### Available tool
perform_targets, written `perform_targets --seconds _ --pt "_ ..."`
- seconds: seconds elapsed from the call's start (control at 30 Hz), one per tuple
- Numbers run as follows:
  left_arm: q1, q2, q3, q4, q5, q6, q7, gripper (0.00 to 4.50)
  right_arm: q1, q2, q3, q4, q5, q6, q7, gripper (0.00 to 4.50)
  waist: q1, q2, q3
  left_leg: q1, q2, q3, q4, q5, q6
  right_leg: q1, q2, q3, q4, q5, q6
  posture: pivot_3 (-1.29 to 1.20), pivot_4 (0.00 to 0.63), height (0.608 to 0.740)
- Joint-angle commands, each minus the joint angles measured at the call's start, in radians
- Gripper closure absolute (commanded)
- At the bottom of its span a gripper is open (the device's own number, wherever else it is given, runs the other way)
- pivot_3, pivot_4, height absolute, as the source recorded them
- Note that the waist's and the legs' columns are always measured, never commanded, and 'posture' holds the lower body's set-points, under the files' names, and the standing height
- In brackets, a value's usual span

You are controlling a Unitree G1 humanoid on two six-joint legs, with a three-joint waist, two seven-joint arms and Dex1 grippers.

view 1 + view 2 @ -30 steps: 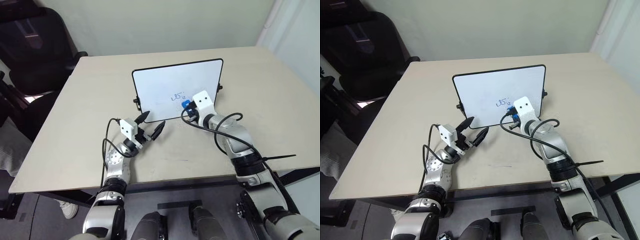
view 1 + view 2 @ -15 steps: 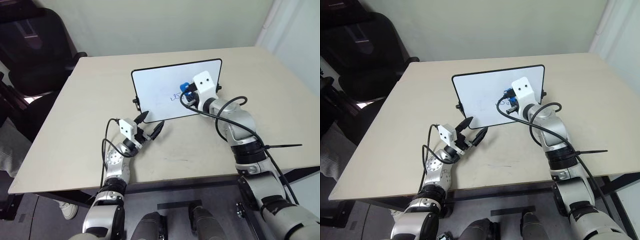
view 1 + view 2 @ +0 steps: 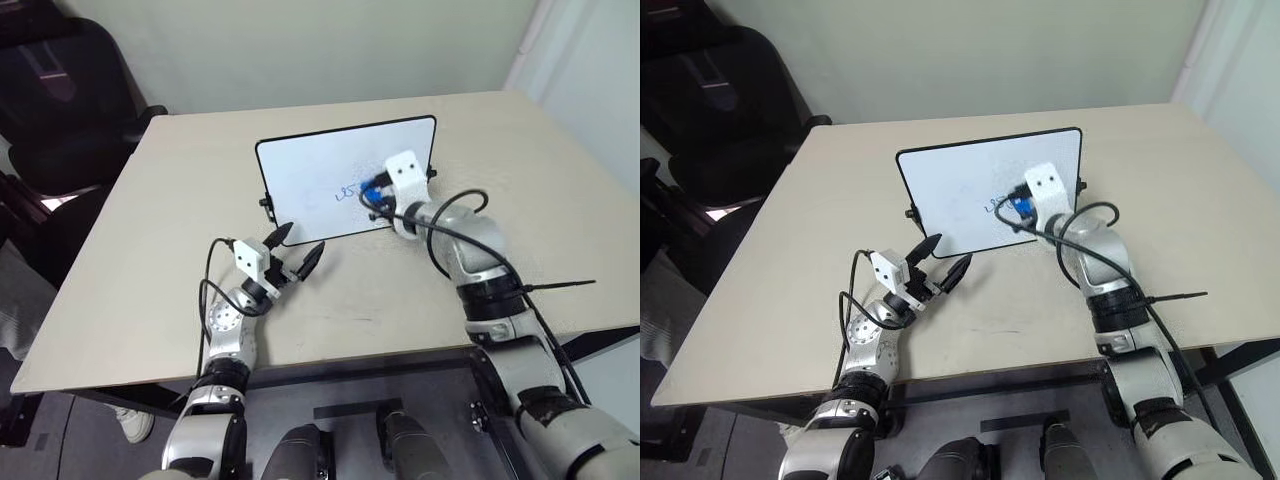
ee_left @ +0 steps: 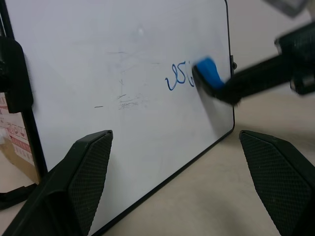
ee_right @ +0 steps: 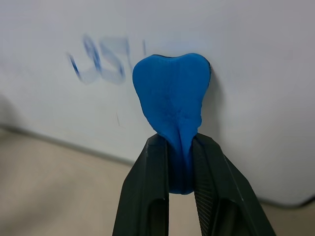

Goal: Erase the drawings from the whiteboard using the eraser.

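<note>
The whiteboard stands tilted up near the middle of the table. The drawings, a small blue scribble, sit near its middle, a little low. My right gripper is shut on the eraser, a small blue block pressed against the board just right of the scribble. The right wrist view shows the eraser pinched between the black fingers, with the drawings beside it. My left gripper is open in front of the board's lower left corner, holding nothing. The left wrist view shows the eraser touching the scribble's end.
The beige table has bare room on all sides of the board. A black chair stands off its far left corner. A wall runs behind the table's far edge.
My right gripper has carried the eraser up the board, from below the scribble to beside it. The left arm has kept still. The camera has shifted a little.
</note>
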Motion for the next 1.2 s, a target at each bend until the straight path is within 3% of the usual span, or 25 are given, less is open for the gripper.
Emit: perform_targets --seconds 0.03,0.5,1.2 --pt "0.025 -0.019 0.002 0.005 -0.009 -0.01 0.005 0.0 -0.071 0.022 -0.037 -0.061 0.033 0.005 0.004 4.11 -0.001 0.0 0.0 0.0 0.0 0.0 0.0 0.0 0.0 0.0 0.0 0.0 0.0 0.0 0.0 0.0 0.15 0.726" --pt "0.052 -0.018 0.001 -0.035 -0.013 -0.001 0.008 0.0 0.015 0.021 0.021 0.12 -0.015 -0.041 -0.011 4.11 -0.001 0.0 0.0 0.0 0.0 0.0 0.0 0.0 0.0 0.0 0.0 0.0 0.0 0.0 0.0 0.0 0.15 0.726" --pt "0.037 -0.019 0.0 -0.018 -0.01 -0.001 0.006 0.0 -0.094 0.055 0.044 0.098 -0.018 -0.071 0.049 4.11 -0.006 0.0 0.0 -0.002 0.0 0.001 0.002 0.0 0.0 -0.004 0.0 0.001 0.004 0.0 -0.001 0.0 0.15 0.726"
